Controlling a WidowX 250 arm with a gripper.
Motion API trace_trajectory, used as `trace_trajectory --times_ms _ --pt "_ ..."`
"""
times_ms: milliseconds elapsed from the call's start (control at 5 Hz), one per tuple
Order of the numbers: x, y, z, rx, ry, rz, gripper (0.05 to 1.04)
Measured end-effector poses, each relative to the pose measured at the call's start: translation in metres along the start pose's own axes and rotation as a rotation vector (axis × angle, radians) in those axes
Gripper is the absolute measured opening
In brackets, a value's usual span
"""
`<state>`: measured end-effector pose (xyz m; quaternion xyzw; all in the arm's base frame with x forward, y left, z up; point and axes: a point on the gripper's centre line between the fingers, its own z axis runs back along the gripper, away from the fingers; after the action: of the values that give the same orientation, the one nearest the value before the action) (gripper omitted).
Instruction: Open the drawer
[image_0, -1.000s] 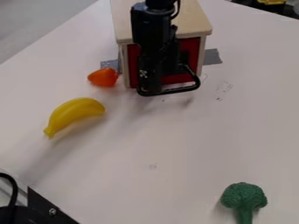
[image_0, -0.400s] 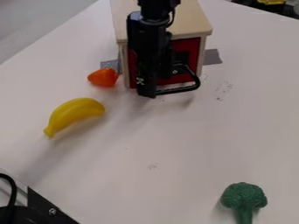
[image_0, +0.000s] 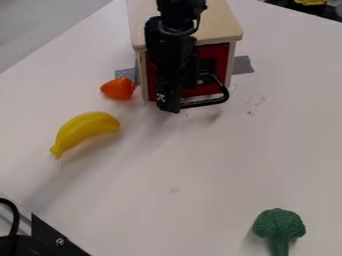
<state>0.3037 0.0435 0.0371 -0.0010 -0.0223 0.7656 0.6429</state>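
The red drawer (image_0: 221, 54) is in the wooden cabinet (image_0: 219, 24) on the desk (image_0: 200, 160); its front faces the view's lower edge. The black handle (image_0: 208, 102) has its long axis across this front. The tool (image_0: 169, 107) hangs at the handle's left end; I cannot tell if it is spread or pressed together.

Yellow banana (image_0: 85, 132), orange pepper-like toy (image_0: 118, 88), green broccoli (image_0: 278, 224), grey tape (image_0: 242, 65) on white table (image_0: 200, 160)
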Motion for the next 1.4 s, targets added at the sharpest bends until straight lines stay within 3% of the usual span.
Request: trace_trajectory --times_ms 400,800,1000,1400 --pt "-0.002 0.013 -0.003 0.0 -0.009 -0.019 0.997" --pt "-0.007 0.029 -0.009 0.032 -0.019 -0.037 1.001" --pt "-0.009 0.029 -0.012 0.004 -0.017 -0.035 0.964" --pt "-0.011 0.022 -0.012 -0.001 -0.008 -0.023 0.408"
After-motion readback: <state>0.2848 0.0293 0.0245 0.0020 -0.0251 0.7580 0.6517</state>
